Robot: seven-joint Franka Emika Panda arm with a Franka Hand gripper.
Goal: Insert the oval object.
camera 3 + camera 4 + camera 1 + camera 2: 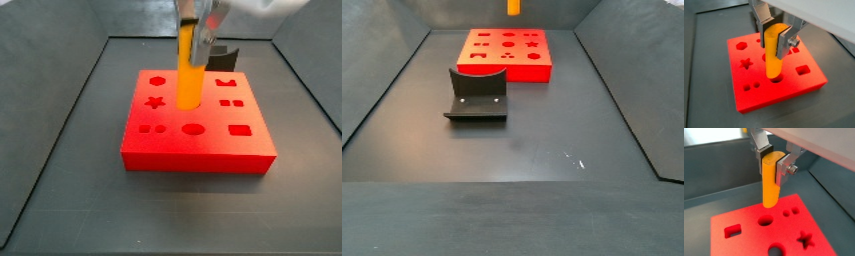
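My gripper (pixel 773 36) is shut on the upper end of the oval object (pixel 773 56), a long orange-yellow peg that hangs upright. It is also seen in the other wrist view (pixel 771 163), gripping the peg (pixel 770 185). Below it lies the red block (pixel 764 92) with several shaped holes in its top. In a side view the gripper (pixel 201 35) holds the peg (pixel 189 75) over the middle of the block (pixel 201 148). The peg's lower end hangs above the block's top. In a side view only the peg's lower end (pixel 513 6) shows, above the block (pixel 502 68).
The dark fixture (pixel 477 96) stands on the dark floor in front of the block in a side view, and behind it in the other (pixel 222 58). Sloping grey walls (pixel 382 90) enclose the floor on all sides.
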